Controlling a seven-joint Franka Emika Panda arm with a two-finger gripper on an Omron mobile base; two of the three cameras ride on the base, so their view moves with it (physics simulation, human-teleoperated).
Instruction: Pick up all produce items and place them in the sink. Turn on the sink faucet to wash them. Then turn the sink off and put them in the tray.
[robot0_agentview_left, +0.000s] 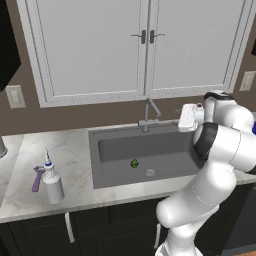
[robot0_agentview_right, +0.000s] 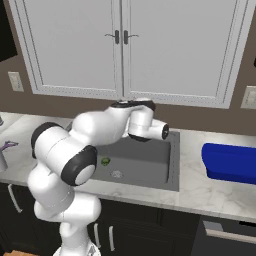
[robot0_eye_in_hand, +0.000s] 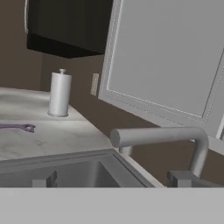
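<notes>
A small green lime (robot0_agentview_left: 134, 163) lies on the floor of the dark grey sink (robot0_agentview_left: 115, 150), a little left of the round silver drain (robot0_agentview_left: 150, 172). From the right side the lime (robot0_agentview_right: 105, 161) shows just past my arm. The grey sink faucet (robot0_agentview_left: 149, 112) stands at the basin's back rim. My gripper (robot0_agentview_left: 184, 119) hovers just right of the faucet, at spout height. In the hand view the gripper (robot0_eye_in_hand: 113, 180) is open, its fingertips (robot0_eye_in_hand: 46, 180) wide apart, and the faucet spout (robot0_eye_in_hand: 157, 135) is close ahead. The blue tray (robot0_agentview_right: 230, 162) rests on the counter right of the sink.
A white spray bottle (robot0_agentview_left: 52, 182) and a purple tool (robot0_agentview_left: 37, 178) sit on the counter left of the sink. A paper towel roll (robot0_eye_in_hand: 60, 93) stands farther left by the wall. White cabinet doors (robot0_agentview_left: 145, 45) hang above the faucet.
</notes>
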